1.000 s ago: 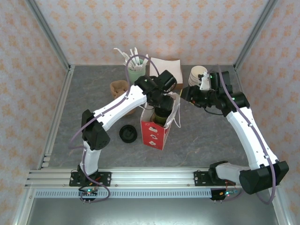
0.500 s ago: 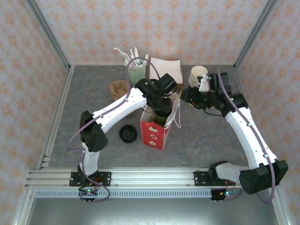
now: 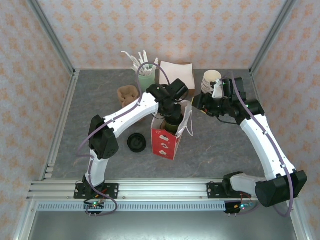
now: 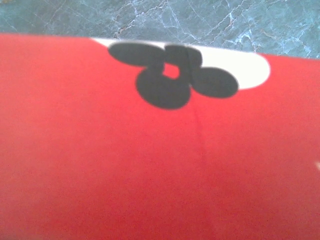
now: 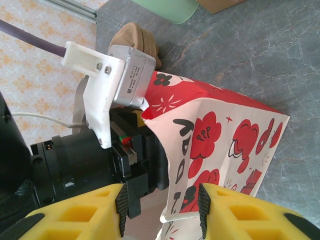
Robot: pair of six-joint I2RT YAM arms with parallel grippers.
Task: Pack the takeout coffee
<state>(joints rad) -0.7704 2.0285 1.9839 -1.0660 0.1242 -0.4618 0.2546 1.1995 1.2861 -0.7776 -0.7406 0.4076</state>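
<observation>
table (image 3: 225,145) is bearing | bag (image 3: 165,142) standing mid | lid (image 3: 136,143) lying left of it | cups (image 3: 210,80), napkins (image 3: 176,70), green holder (image 3: 145,80), brown wad (image 3: 126,94) sitting behind

The right gripper (image 5: 161,212) has its yellow fingers (image 5: 75,220) apart, and an edge of the red-and-white paper bag (image 5: 220,140) reaches into the gap between the black pads — whether it touches either pad cannot be told. Just ahead of the fingers, the left arm's wrist (image 5: 100,150) — black, with a white bracket (image 5: 97,85) — sits against the bag's open side. Farther ahead on the grey marbled table (image 5: 240,55) are a brown crumpled lump (image 5: 137,40) and a pale green cup (image 5: 170,7).
</observation>
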